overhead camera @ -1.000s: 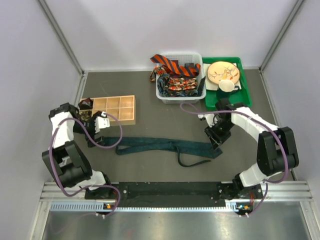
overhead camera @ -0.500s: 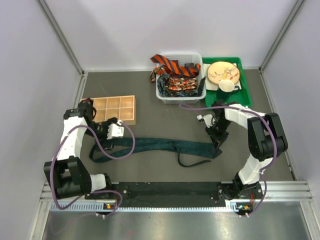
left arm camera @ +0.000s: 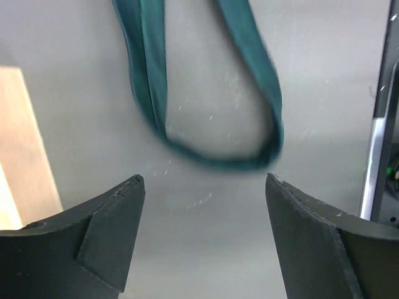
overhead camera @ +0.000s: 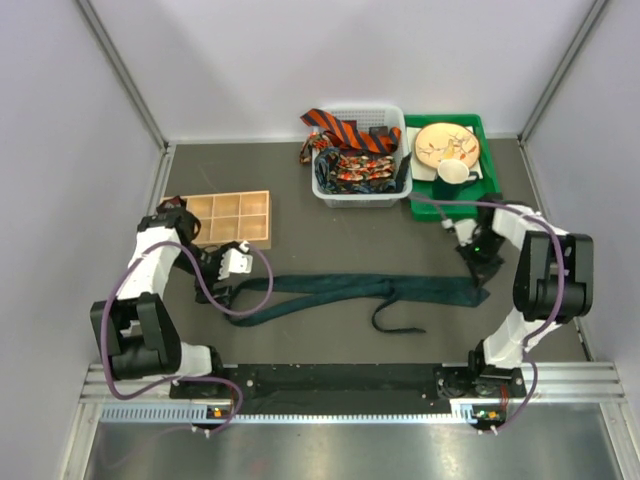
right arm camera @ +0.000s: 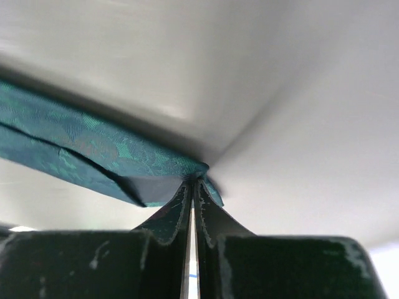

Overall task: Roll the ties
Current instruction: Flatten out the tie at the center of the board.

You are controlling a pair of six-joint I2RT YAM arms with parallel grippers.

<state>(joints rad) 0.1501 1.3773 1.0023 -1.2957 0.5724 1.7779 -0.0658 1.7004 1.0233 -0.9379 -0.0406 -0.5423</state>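
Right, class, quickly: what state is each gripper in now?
Left gripper: open, holding nothing.
Right gripper: shut, pinching one end of the teal tie.

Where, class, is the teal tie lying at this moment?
In the top view, the teal tie lies across the near middle of the table, in front of the white basket; the right pincer grips its right end.

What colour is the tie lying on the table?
The tie is dark teal, best seen in the right wrist view.
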